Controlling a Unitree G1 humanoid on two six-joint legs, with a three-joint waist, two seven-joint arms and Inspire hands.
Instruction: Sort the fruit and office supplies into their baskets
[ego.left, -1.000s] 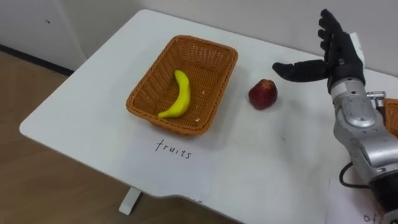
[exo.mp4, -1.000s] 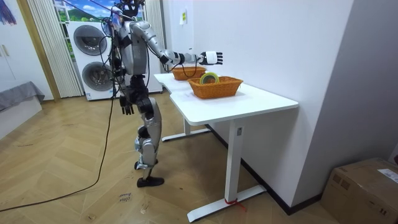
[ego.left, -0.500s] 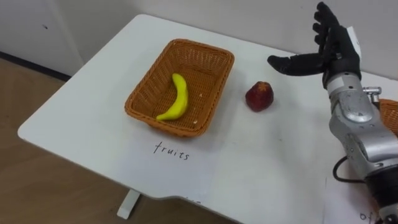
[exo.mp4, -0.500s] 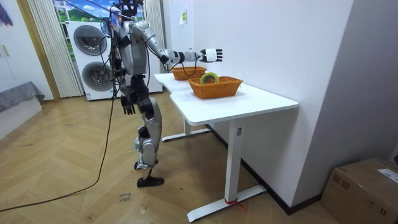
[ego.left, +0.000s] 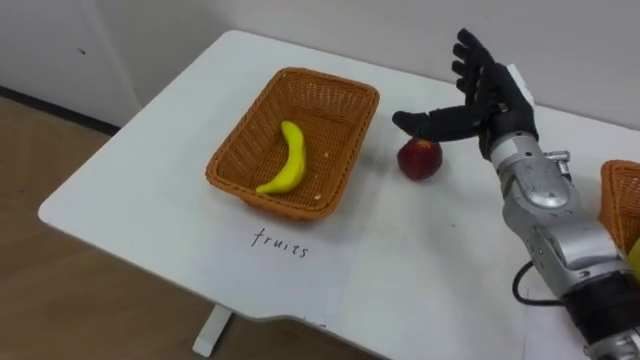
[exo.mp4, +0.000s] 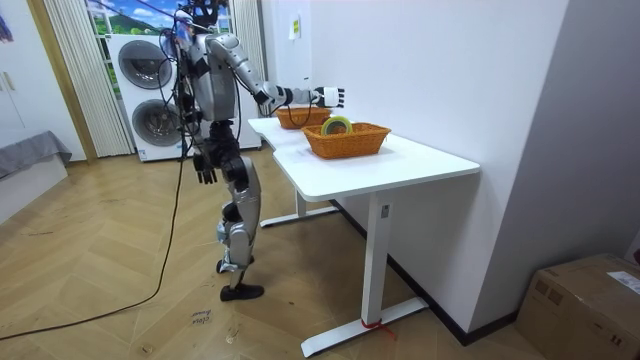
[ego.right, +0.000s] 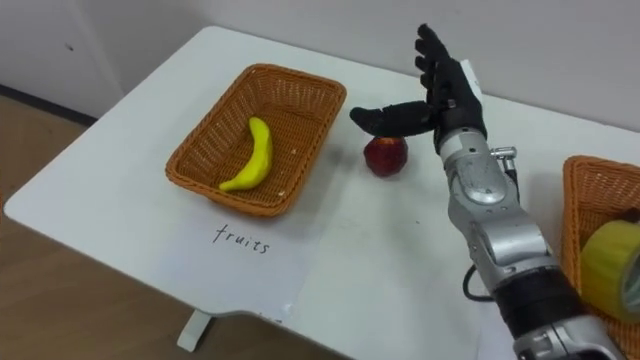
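Right hand (ego.left: 487, 100) hovers spread wide and empty, fingers level and pointing forward and thumb reaching out sideways just over the apple (ego.left: 420, 158). That open shape looks set to close round the fruit from behind and above. Whether the thumb touches the apple I cannot tell.

The apple sits on the surface (ego.left: 420, 260) toward its far edge, just beside the right wall of the fruit basket (ego.left: 262, 198), so only a short carry to the left should be needed. That basket lies toward the far left corner, behind a handwritten label (ego.left: 280, 242) near the front edge, with a banana (ego.left: 287, 160) already inside.

Toward the right edge, the other basket (ego.right: 590, 175) holds a tape (ego.right: 612, 260).

Left hand (exo.mp4: 205, 172) hangs idle at the robot's hip, too small to read.
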